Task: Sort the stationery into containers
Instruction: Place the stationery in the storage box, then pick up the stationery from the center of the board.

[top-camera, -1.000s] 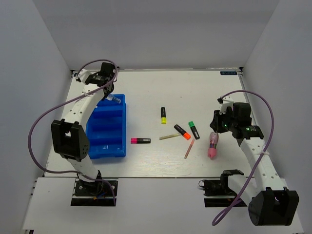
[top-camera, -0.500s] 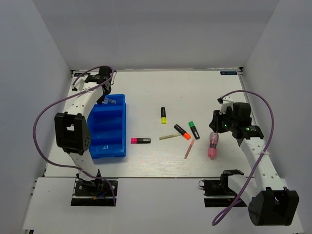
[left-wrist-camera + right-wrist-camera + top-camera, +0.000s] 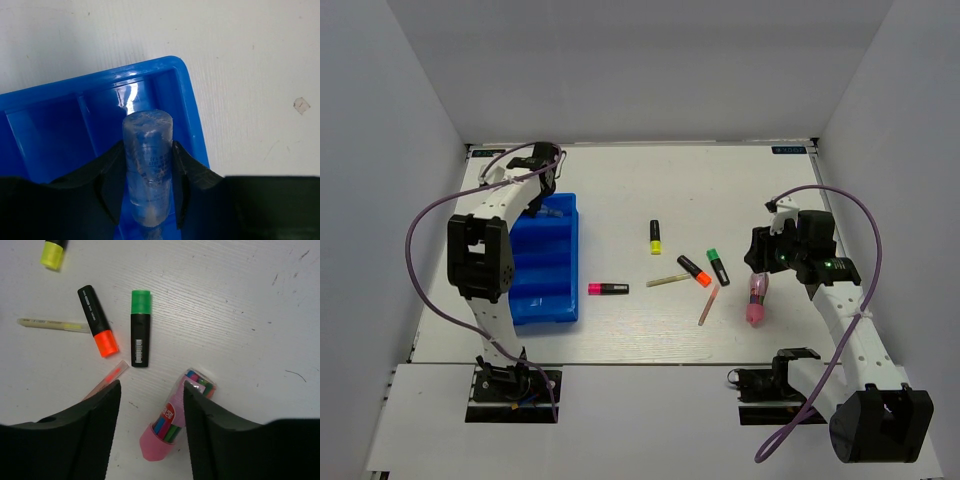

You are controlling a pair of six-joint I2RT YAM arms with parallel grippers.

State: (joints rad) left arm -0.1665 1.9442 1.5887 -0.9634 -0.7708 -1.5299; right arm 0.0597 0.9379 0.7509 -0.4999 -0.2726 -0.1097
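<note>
While the left gripper [image 3: 148, 150] clamps the clear bottle [image 3: 148, 165] over the glossy blue tray's [image 3: 50, 130] far corner bay, I see the right gripper [image 3: 151, 387] spread open above the pink tube [image 3: 172, 430]. Green highlighter [image 3: 140, 327] and orange highlighter [image 3: 97, 320] lie near it. Only the top view shows the pink highlighter [image 3: 608, 289] beside the tray.

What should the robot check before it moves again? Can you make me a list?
1. The left gripper is clamped on the clear bottle: ok.
2. The bottle is over the blue tray: ok.
3. The tray slot under the bottle is free: cannot tell, as the gripper hides part of it.
4. The right gripper has its jaws apart: ok.
5. The pink tube is centred under the right gripper: not ok, it lies slanted and off to one side.
</note>
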